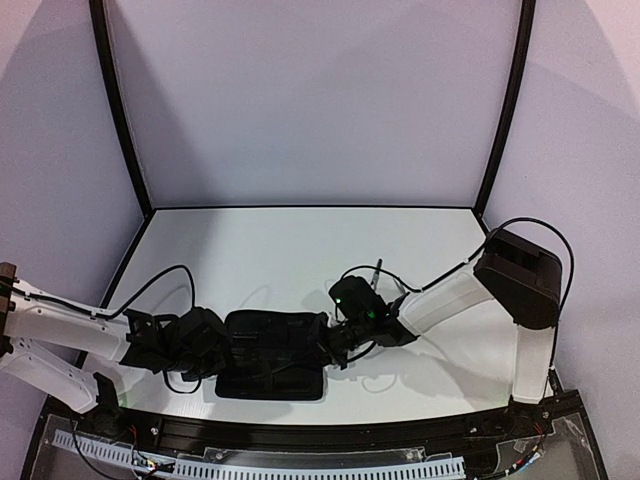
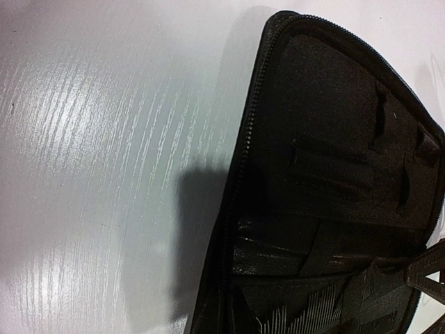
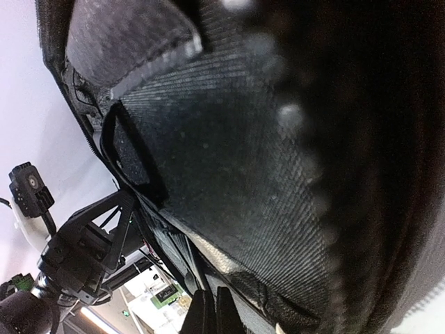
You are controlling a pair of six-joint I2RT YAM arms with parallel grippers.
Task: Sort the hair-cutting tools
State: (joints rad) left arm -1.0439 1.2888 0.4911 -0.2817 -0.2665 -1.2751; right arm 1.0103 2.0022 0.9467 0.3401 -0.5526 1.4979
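The zip case [image 1: 272, 362] is black with finely ribbed fabric, the table [image 1: 300, 250] white with faint wood-grain streaks

The case [image 1: 272, 357] lies open on the bench [image 1: 300, 250], near the front edge. The left tool [image 1: 212, 345] is at the case's left edge and the right tool [image 1: 335, 345] at its right edge. Ribbed fabric lines the inside of the case.

The left arm [image 1: 70, 330] lay stretched low behind the left gripper [image 1: 218, 345], whose jaws were pressed together. Facing it, the right gripper [image 1: 335, 345] was likewise closed, fingers [image 3: 208, 313] touching, the right arm [image 1: 450, 298] rising behind its wrist to a high, folded elbow [image 1: 518, 275].
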